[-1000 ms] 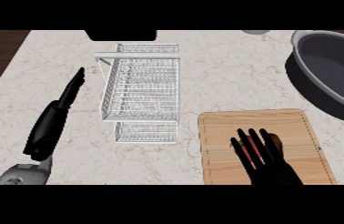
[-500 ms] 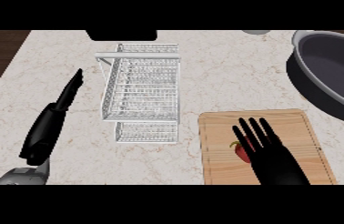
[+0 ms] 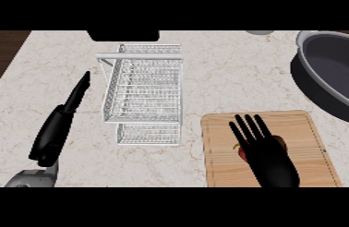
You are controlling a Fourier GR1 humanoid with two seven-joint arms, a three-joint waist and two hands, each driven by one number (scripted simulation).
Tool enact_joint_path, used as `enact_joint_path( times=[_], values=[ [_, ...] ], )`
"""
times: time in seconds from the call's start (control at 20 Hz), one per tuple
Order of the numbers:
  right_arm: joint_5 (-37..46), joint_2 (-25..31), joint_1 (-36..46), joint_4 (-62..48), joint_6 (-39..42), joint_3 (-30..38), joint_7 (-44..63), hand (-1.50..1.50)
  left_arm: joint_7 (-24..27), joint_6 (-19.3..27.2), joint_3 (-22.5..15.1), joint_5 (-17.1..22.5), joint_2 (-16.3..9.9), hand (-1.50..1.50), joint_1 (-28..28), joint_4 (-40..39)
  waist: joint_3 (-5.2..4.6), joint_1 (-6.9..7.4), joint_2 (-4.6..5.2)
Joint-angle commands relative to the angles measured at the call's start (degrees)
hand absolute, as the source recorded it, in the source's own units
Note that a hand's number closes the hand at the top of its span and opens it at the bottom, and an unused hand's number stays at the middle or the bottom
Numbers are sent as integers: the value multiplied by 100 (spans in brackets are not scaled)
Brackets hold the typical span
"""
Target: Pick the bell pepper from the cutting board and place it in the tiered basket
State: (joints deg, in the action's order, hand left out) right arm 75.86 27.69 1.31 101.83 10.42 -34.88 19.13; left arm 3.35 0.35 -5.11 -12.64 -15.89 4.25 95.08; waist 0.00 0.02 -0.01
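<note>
1. Head view, looking steeply down: the red bell pepper [image 3: 276, 142] lies on the cutting board [image 3: 221, 168], mostly hidden under the right hand; only slivers of red and a bit of green stem show at the hand's edges.
2. The right hand [image 3: 267, 158], black, lies over the pepper with its fingers straight and spread, pointing away from the robot. They are not curled round the pepper.
3. The cutting board is a pale wooden rectangle with rounded corners, flat on the counter at the lower right.
4. The tiered basket [image 3: 143, 90], made of white wire mesh in stacked rectangular tiers, stands to the left of the board, apart from it. Nothing lies in it.
5. The left hand [image 3: 60, 124] shows at the far left, edge-on, fingers straight and together, holding nothing.
6. A large dark grey round bowl [image 3: 327, 69] sits at the right edge, beyond the board; its inside looks bare.
7. The counter [image 3: 231, 74] is light speckled stone.
</note>
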Motion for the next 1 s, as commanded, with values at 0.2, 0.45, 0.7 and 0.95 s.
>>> enact_joint_path(
  times=[0.2,0.45,0.7,0.95],
  values=[
    [440,-290,414,-1117,-27,165,-541,-150,-42,-181,154,-92,106,0,106,-85,0,23,6],
    [-8,-606,253,-881,-284,141,-1152,150,305,80,-49,-426,390,0,-246,-57,0,14,2],
    [201,-472,290,-962,-1053,266,-1630,150,-34,-68,-20,-430,395,0,-69,12,1,3,3],
    [-619,-186,349,-967,-872,1414,-1749,150,-63,-187,278,-293,226,0,184,-31,3,2,15]
  ],
)
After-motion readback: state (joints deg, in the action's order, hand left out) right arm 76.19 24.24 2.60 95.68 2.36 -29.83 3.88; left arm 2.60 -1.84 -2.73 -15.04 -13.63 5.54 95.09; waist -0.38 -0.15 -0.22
